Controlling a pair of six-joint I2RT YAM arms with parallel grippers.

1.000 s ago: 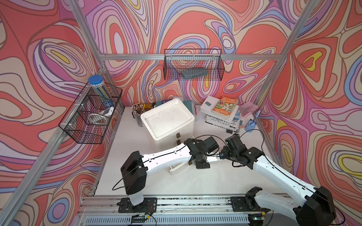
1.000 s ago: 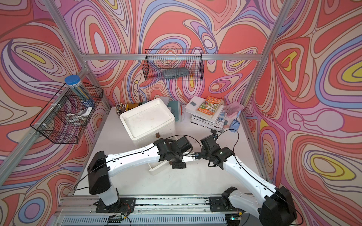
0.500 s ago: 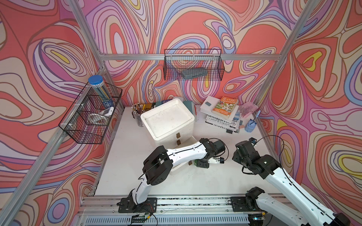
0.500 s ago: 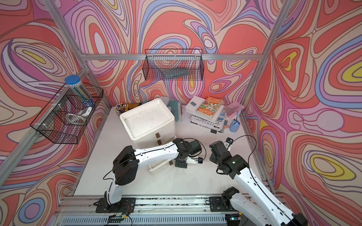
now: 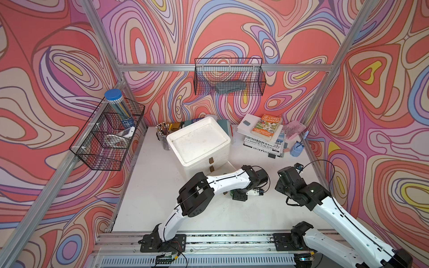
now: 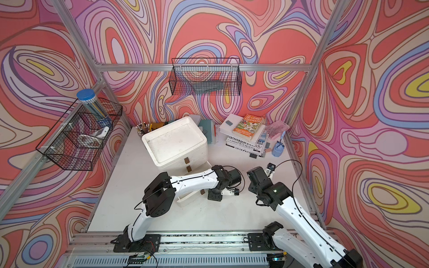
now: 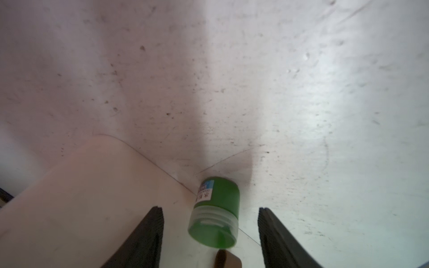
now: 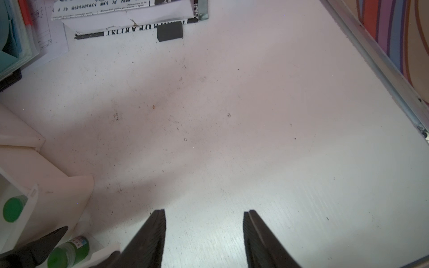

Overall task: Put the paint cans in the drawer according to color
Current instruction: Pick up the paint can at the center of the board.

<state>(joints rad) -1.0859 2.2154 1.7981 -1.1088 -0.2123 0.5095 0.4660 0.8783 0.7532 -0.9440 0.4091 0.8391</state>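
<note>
Left tool point(image 7: 209, 208) was spread, jaws either side of a green paint can point(image 7: 220, 197) standing upright. Clear gaps on both sides, nothing pinched. The can sat right at the open drawer point(image 6: 185, 200) corner; couldn't tell if it was inside or on the tabletop point(image 8: 232, 139). Right tool point(image 8: 204, 211) was spread too, empty, over bare tabletop. Second green can point(image 8: 12, 208) stood lid-up in a compartment of the drawer unit point(image 5: 197, 160). Book stack point(image 5: 264, 130) was at the back.
</note>
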